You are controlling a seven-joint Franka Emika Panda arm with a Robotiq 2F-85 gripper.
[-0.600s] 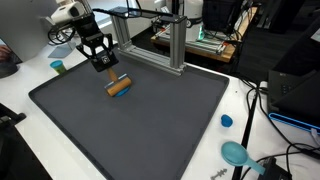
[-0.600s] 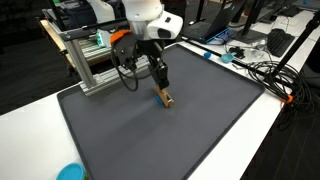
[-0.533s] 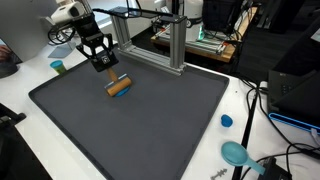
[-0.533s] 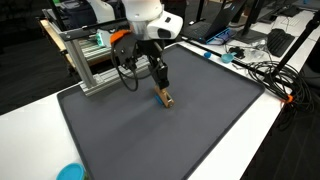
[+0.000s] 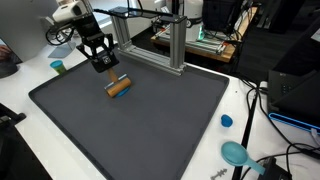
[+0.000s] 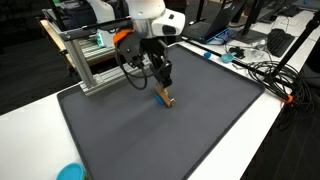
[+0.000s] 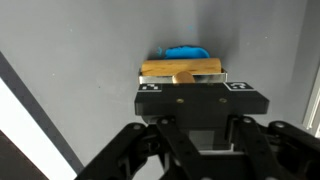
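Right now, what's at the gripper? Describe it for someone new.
Start at the big dark grey mat. Near its corner by the aluminium frame, at the tips of the shut gripper, is a short wooden roller, the only tan thing on the mat.

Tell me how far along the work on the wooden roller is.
Done: the gripper is at the wooden roller, jaws closed on it in the wrist view. In hand: that grip, the roller low at the dark mat; touching or just lifted, I cannot tell. Left, likely: rolling the blue dough flat.

Dark mat (image 5: pixel 150 125) on a white table (image 6: pixel 30 125) — aluminium frame (image 5: pixel 178 45), cables (image 6: pixel 260 72) behind.
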